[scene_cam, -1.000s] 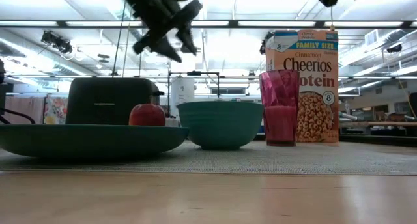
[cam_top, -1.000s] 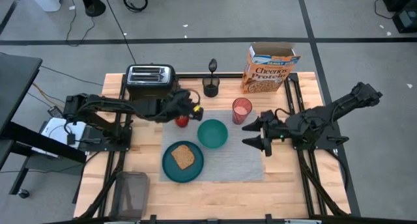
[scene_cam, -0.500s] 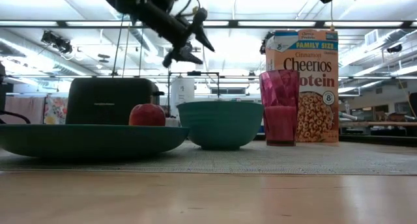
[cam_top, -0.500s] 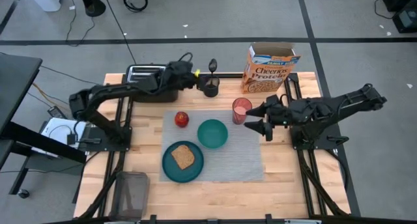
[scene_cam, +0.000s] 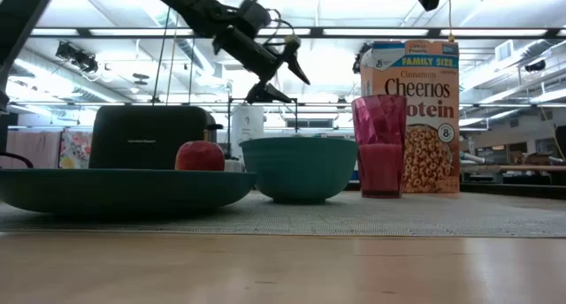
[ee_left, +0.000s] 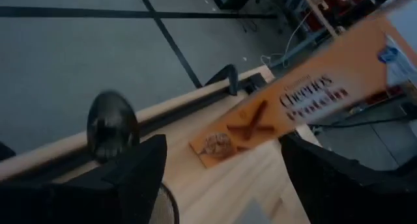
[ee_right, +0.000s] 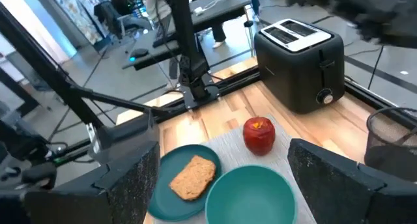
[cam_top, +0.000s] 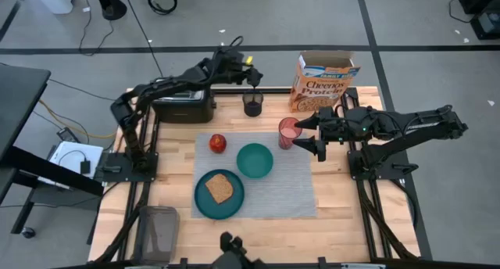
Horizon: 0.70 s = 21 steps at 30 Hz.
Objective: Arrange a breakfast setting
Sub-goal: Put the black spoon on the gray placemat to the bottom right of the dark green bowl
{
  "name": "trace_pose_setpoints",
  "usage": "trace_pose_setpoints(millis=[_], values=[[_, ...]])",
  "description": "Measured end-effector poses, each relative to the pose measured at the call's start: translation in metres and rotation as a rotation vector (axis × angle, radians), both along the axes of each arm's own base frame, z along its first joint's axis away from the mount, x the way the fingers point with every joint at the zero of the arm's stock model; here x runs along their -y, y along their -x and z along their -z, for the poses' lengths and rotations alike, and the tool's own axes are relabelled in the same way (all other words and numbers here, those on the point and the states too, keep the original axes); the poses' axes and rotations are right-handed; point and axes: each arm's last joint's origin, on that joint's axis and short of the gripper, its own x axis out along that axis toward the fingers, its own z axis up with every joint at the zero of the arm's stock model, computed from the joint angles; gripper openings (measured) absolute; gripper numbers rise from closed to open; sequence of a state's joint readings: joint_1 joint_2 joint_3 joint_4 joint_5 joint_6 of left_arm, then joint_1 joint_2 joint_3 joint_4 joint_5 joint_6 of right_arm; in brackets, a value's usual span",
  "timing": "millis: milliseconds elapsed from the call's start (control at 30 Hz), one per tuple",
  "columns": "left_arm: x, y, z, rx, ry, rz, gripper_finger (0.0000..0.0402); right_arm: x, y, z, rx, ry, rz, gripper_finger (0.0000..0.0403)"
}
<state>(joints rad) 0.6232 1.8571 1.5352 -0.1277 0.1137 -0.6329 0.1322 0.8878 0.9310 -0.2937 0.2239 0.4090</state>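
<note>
The grey placemat point(cam_top: 289, 195) holds the teal plate point(cam_top: 205, 205) with the toast point(cam_top: 220, 188), the teal bowl point(cam_top: 255, 160), the red apple point(cam_top: 218, 143) and the pink cup point(cam_top: 290, 133). The Cheerios box point(cam_top: 320, 83) stands upright at the far edge. The metal spoon point(ee_left: 112, 123) stands bowl-up in the small black cup point(cam_top: 252, 105). My left gripper point(cam_top: 251, 72) is open, just above the spoon's top. My right gripper point(cam_top: 307, 134) is open and level, just right of the pink cup; I cannot tell whether it touches it.
The black toaster point(cam_top: 181, 97) stands at the far left, under my left arm. A grey container point(cam_top: 158, 230) stands at the near left corner. Bare wood lies along the near edge and right of the placemat.
My left gripper has gone up and toward the table's far edge, from over the apple to above the spoon in the black cup; the apple stays on the placemat. My right gripper has gone toward the far edge, up to the pink cup.
</note>
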Motion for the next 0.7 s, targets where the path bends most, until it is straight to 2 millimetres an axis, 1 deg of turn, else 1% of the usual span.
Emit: trace_pose_setpoints(millis=[100, 200, 300, 400, 533, 600, 700], values=[[-0.021, 0.003, 0.002, -0.041, 0.026, -0.013, 0.0314, 0.003, 0.001, 0.0, -0.006, 0.012, -0.021, 0.0341], [-0.045, 0.014, 0.007, -0.031, 0.063, 0.036, 0.0314, 0.006, 0.001, 0.0, -0.008, 0.006, -0.02, 0.0341], [-0.068, 0.028, 0.02, -0.007, 0.112, 0.115, 0.0314, 0.009, 0.001, 0.0, -0.008, 0.005, -0.01, 0.0341], [-0.086, 0.04, 0.035, 0.003, 0.144, 0.193, 0.0314, 0.012, 0.0, 0.0, -0.008, 0.003, 0.008, 0.0341], [-0.102, 0.045, 0.056, 0.028, 0.14, 0.292, 0.0314, 0.017, 0.0, 0.0, -0.005, -0.023, 0.045, 0.0341], [-0.106, 0.043, 0.066, 0.033, 0.126, 0.337, 0.0314, 0.02, 0.0, 0.0, -0.004, -0.031, 0.062, 0.0341], [-0.108, 0.038, 0.074, 0.062, 0.09, 0.404, 0.0314, 0.024, 0.0, 0.0, -0.001, -0.042, 0.086, 0.0341]])
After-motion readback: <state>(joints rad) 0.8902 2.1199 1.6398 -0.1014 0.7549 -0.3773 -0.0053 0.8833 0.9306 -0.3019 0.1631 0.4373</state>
